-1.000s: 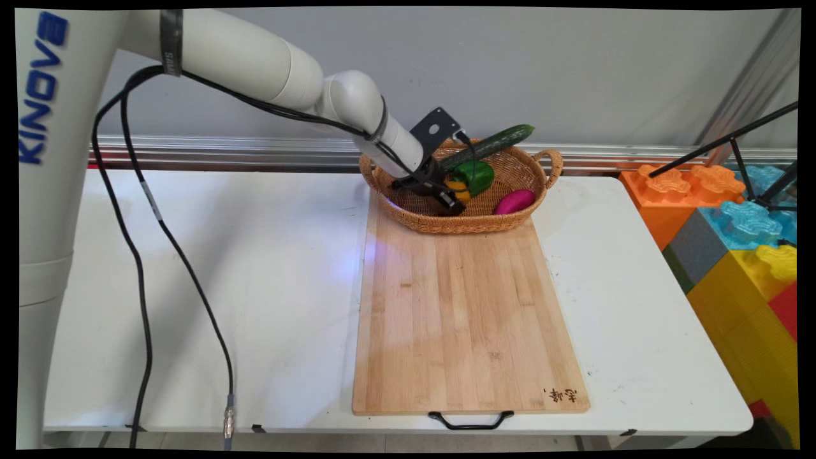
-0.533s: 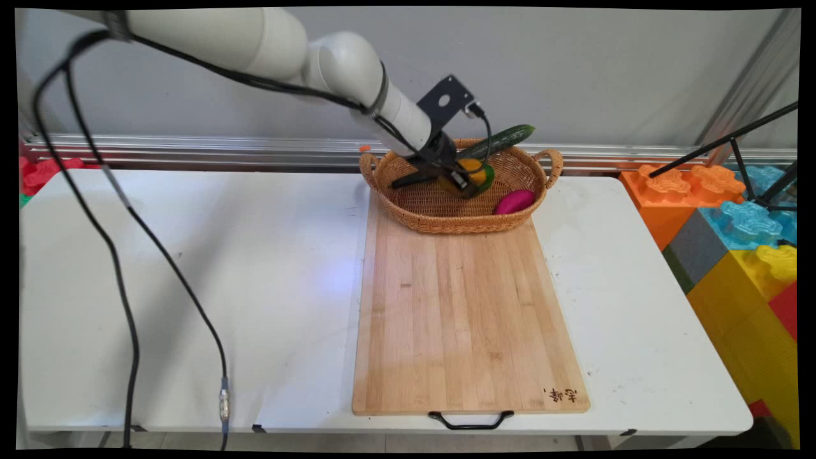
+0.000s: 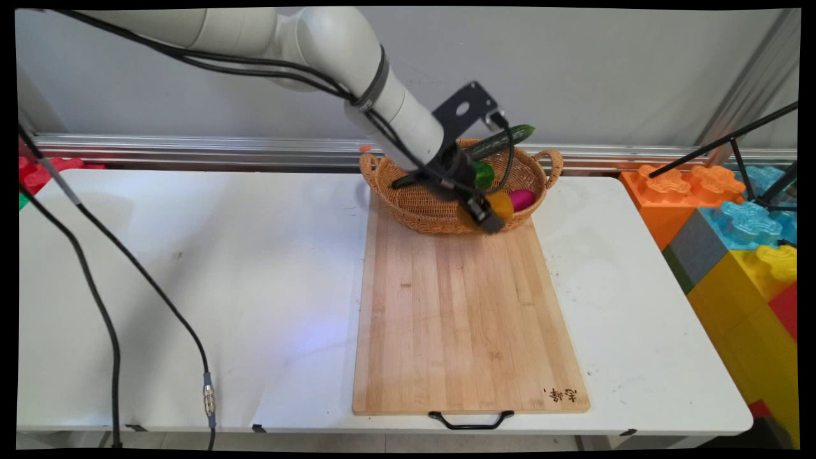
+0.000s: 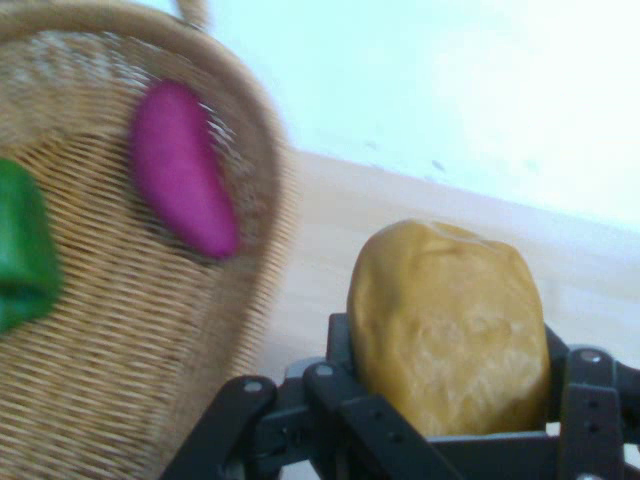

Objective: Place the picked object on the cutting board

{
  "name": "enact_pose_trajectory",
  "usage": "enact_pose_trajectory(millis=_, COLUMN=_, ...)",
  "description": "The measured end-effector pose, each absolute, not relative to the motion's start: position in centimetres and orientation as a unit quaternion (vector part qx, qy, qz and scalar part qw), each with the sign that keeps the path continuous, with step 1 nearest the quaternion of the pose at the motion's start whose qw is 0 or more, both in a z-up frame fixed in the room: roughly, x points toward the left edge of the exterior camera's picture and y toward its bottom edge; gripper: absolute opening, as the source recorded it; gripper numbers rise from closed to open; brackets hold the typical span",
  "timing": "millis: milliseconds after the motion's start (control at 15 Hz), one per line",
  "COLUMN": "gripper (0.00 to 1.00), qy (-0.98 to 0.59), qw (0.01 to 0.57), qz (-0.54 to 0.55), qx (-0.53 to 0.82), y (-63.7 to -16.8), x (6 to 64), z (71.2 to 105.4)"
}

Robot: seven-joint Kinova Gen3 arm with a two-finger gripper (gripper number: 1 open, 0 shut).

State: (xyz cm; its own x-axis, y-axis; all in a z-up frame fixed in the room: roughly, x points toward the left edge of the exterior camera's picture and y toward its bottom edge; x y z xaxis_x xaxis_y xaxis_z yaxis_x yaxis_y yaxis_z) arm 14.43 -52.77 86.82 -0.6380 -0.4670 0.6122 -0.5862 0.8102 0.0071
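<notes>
Holding a yellow-orange potato (image 4: 445,325), your jaws (image 3: 491,213) are clamped on it. Item has risen out of the wicker basket (image 3: 421,204) since a second ago; it now hangs over the basket's near rim, above the cutting board (image 3: 459,319) on the bench (image 3: 223,255). Basket contents: green pepper (image 4: 20,250), magenta eggplant (image 4: 185,170), cucumber (image 3: 503,140).

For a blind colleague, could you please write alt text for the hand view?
The gripper holds a yellow-orange potato-like vegetable above a wooden cutting board. At the left is a wicker basket containing a magenta vegetable and a green pepper; the white table lies beyond.
</notes>
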Motion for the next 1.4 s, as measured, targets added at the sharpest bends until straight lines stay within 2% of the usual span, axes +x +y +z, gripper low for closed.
enact_pose_trajectory(millis=267, gripper=0.00, qy=-0.913, qw=0.293, qz=0.073, qx=0.274, y=-50.5, x=14.1, z=84.8)
enact_pose_trajectory(millis=600, gripper=0.00, qy=-0.919, qw=0.283, qz=0.066, qx=0.266, y=-49.7, x=13.5, z=80.4)
enact_pose_trajectory(millis=1200, gripper=0.00, qy=-0.922, qw=0.284, qz=0.068, qx=0.254, y=-49.3, x=12.6, z=76.3)
enact_pose_trajectory(millis=1267, gripper=1.00, qy=-0.922, qw=0.286, qz=0.069, qx=0.252, y=-49.3, x=12.5, z=76.3)
enact_pose_trajectory(millis=1400, gripper=1.00, qy=-0.922, qw=0.288, qz=0.070, qx=0.249, y=-49.3, x=12.3, z=76.5)
